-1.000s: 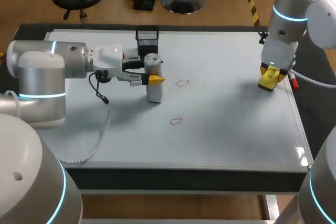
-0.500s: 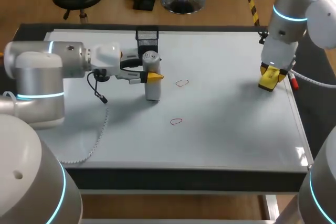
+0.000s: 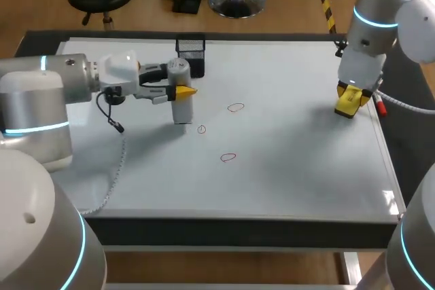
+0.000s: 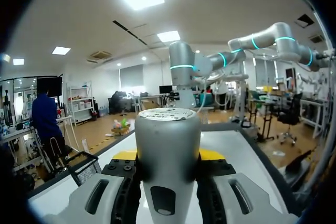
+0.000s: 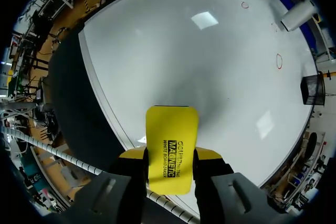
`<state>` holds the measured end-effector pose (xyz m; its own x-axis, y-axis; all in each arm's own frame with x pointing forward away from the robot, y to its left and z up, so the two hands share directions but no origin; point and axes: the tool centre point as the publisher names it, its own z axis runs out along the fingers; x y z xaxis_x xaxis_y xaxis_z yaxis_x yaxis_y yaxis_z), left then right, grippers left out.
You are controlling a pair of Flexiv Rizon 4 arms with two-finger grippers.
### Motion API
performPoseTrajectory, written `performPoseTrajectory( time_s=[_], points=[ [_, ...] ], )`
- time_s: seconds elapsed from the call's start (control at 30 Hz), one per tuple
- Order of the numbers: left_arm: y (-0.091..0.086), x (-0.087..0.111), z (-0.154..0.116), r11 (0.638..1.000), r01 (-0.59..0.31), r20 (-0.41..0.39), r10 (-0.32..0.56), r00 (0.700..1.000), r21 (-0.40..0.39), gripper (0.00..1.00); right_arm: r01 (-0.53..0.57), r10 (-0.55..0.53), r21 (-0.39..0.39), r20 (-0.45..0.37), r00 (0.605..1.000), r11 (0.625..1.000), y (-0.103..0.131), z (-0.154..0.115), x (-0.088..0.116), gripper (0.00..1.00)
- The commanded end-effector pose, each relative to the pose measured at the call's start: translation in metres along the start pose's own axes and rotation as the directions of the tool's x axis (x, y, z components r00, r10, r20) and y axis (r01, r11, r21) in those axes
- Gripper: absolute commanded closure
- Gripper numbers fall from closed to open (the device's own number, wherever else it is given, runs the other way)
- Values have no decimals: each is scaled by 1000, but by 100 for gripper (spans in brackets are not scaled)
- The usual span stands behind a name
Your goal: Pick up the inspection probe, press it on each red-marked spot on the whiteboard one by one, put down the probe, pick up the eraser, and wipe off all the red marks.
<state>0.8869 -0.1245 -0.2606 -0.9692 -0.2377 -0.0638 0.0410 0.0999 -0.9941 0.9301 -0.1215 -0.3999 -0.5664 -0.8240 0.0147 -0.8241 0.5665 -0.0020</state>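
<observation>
Inspection probe (image 3: pixel 180 96), a grey cylinder, is being held upright over the left-centre of the whiteboard (image 3: pixel 292 168). Its lower end is clear of the board surface. The left gripper (image 3: pixel 183 90) is clamping it from both sides about halfway up, with the yellow-tipped fingers lying level and held apart by the probe's width.

A small red mark (image 3: pixel 202 129) is lying just beside the probe's foot, toward the front edge and apart from it. A second red mark (image 3: pixel 236 107) is sitting nearer the middle, and a third red mark (image 3: pixel 228 157) nearer the front edge. Open white board is stretching around all three and across to the right side. A thin cable (image 3: pixel 119 161) is trailing from the left wrist over the board's left part.

Behind the probe, at the far edge, a black mesh basket (image 3: pixel 191 47) is standing; its contents are not showing.

Well apart, at the board's right edge, the right gripper (image 3: pixel 350 102) is pointing down. It is pinching the yellow eraser (image 5: pixel 171 145) between its two fingers, spread to the eraser's width. The eraser's face is carrying black print, and the probe's top a round label too small to read. A red pen (image 3: pixel 379 105) is lying just beside that gripper.
</observation>
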Motion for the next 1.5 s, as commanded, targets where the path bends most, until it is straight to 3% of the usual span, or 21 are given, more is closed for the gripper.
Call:
performPoseTrajectory(
  time_s=[0.03,0.67,1.13,1.5],
  points=[
    [-8,12,-24,1000,-5,104,5,995,0,100,2,-2,2,-2,1000,1000,-1,0,1,100],
    [-17,14,-109,999,-32,323,42,946,-37,100,2,-2,2,-2,1000,1000,-1,0,1,100],
    [-12,20,-163,999,-14,456,35,889,-51,100,2,-2,2,-2,1000,1000,-1,0,1,100],
    [-4,26,-191,998,11,519,22,855,-61,100,2,-2,2,-2,1000,1000,-1,0,1,100]
  ],
)
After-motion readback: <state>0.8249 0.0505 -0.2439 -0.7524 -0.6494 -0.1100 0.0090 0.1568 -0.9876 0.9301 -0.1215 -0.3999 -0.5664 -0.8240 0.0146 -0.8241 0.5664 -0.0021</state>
